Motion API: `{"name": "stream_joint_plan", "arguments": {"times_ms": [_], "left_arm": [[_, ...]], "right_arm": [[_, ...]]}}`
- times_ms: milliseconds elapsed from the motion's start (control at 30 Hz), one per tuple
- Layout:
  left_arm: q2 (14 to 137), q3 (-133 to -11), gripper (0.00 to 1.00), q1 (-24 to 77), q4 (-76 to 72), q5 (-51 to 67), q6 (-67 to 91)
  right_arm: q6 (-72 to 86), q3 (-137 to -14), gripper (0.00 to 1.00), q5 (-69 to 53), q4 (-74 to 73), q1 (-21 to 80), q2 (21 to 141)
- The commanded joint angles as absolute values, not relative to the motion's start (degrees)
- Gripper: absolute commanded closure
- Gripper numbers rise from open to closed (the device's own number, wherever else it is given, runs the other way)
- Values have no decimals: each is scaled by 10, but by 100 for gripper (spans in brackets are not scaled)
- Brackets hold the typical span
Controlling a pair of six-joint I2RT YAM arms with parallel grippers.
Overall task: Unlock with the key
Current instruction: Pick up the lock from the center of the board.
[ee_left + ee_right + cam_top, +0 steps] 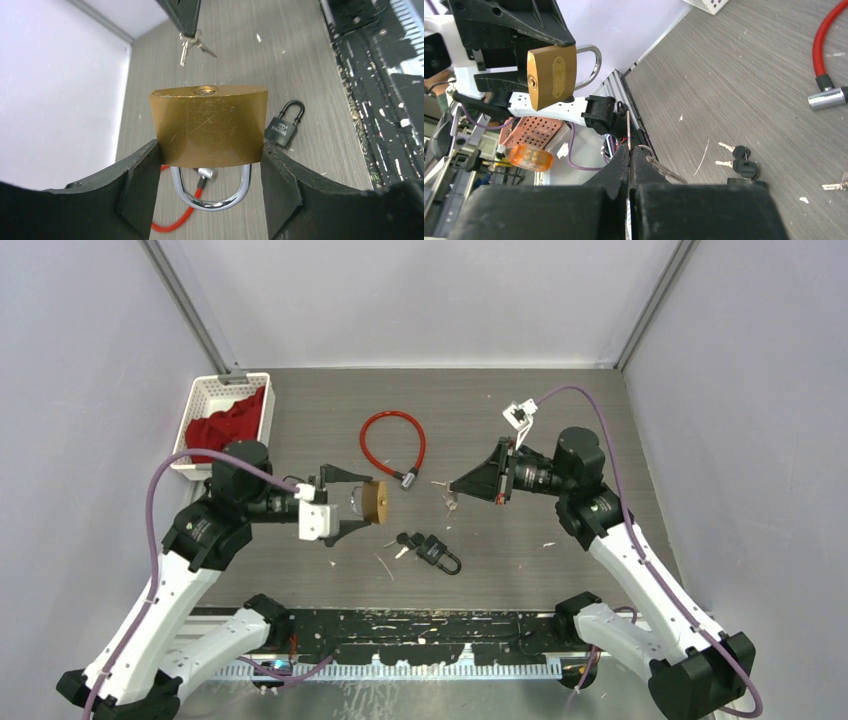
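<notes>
The left gripper point(210, 152) is closed on the narrow ends of a scratched brass padlock point(209, 125), held above the table with its keyhole point(204, 91) facing the other arm. The right gripper point(629, 152) is pinched tight on a thin silver key point(628, 127), blade pointing forward, a spare dangling beneath. There's a clear gap between key and lock. I'd square the blade to the slot first, then push in slowly, so the lock doesn't slip.

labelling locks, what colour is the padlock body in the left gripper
Brass-gold padlock body; best in the left wrist view.
</notes>
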State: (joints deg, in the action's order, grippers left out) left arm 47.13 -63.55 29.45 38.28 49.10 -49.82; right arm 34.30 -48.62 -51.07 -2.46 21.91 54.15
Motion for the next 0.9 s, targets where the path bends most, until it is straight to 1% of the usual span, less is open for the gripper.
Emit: {"name": "stream_joint_plan", "arguments": {"times_ms": [0,233,300,467,633,733,867], "left_arm": [[431,-650,100,294,288,601,-542],[420,-627,100,294,288,596,-616],[414,-622,100,294,297,596,-663],[412,-625,100,295,321,594,-717],[415,-629,100,295,356,593,-741],[433,-642,100,295,384,580,-682],[528,-705,100,294,516,536,-540]], "right_arm": [[338,-491,99,-546,36,221,513],[344,-505,99,-541,41,222,509],[332,-519,99,-523,29,230,501],[329,-530,99,-517,20,241,508],[313,-531,99,-504,9,245,512],[279,-541,99,-484,-17,252,514],[193,-556,99,-431,-60,268,514]]}}
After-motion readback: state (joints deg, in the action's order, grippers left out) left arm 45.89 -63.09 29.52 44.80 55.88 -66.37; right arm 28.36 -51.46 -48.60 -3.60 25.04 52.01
